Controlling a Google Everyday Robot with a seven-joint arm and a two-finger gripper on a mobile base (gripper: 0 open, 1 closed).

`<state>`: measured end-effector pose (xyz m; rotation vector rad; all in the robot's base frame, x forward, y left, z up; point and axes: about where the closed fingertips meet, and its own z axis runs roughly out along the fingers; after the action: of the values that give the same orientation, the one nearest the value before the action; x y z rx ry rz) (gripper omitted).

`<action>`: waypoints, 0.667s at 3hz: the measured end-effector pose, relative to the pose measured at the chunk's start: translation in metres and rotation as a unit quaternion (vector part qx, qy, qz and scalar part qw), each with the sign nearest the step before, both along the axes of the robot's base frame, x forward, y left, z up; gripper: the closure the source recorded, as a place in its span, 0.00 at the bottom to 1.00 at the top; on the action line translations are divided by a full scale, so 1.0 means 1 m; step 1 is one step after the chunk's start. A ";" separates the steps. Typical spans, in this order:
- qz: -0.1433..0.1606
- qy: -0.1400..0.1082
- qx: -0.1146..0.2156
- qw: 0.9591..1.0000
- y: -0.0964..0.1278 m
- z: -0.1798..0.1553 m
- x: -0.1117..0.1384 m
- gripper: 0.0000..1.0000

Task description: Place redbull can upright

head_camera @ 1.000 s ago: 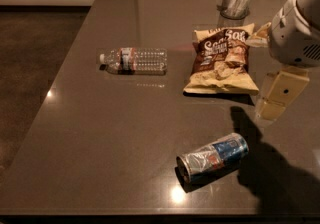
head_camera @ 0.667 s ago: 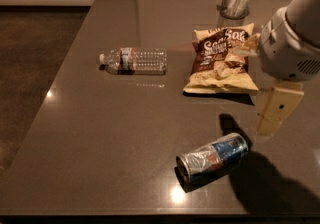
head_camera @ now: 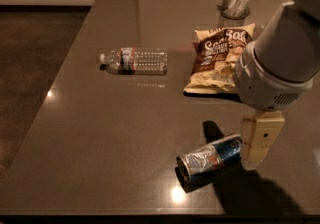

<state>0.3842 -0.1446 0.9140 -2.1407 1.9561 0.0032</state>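
One redbull can point(head_camera: 210, 159) on side, end effector point(head_camera: 253, 160) beside it

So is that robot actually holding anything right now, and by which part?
No, nothing. The end effector sits at the blue end of the redbull can, which lies on its side; no grip shows.

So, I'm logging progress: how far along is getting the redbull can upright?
Done: nothing visible; the redbull can lies on its side on the table. In hand: the gripper is at one end of the can, not grasping it. Left: grip it, tip it upright, release.
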 end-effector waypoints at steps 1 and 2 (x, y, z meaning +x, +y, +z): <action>0.022 0.013 -0.007 1.000 0.012 -0.018 -0.007 0.00; 0.035 0.008 -0.009 0.999 0.023 -0.026 -0.014 0.00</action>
<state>0.3699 -0.1213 0.8878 -2.2260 1.8960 0.0152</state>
